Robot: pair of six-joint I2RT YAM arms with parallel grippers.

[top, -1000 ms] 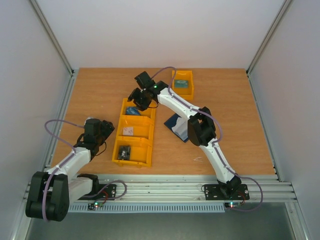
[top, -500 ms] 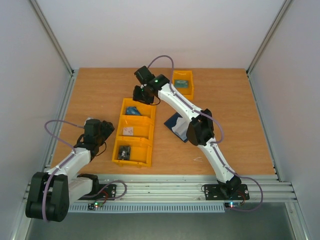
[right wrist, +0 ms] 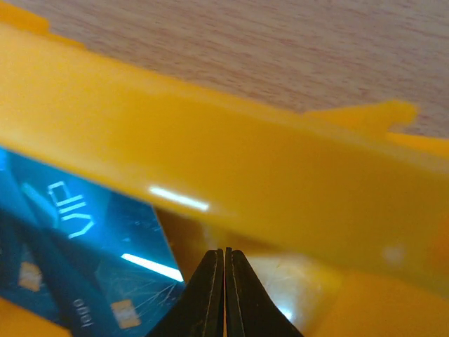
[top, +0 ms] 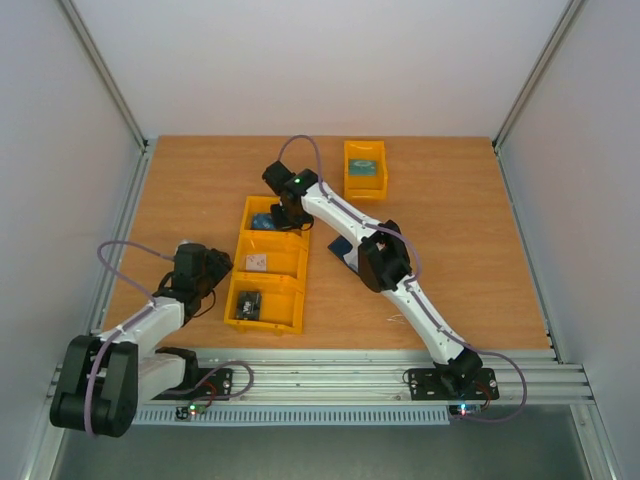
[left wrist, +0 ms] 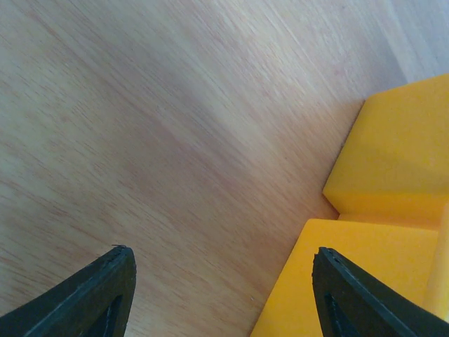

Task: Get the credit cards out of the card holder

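right gripper, jaws clenched empty, hangs over blue cards in the yellow bin, apparently trying to pick them up; the next move calls for opening the jaws and reaching for the blue cards in the bin, while left gripper gapes idle

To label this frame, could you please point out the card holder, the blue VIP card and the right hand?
card holder (top: 342, 246): top view, on its dark cover.
blue VIP card (right wrist: 98, 232): right wrist view, on its face near the lettering.
right hand (right wrist: 224, 253): right wrist view, between its shut fingertips.
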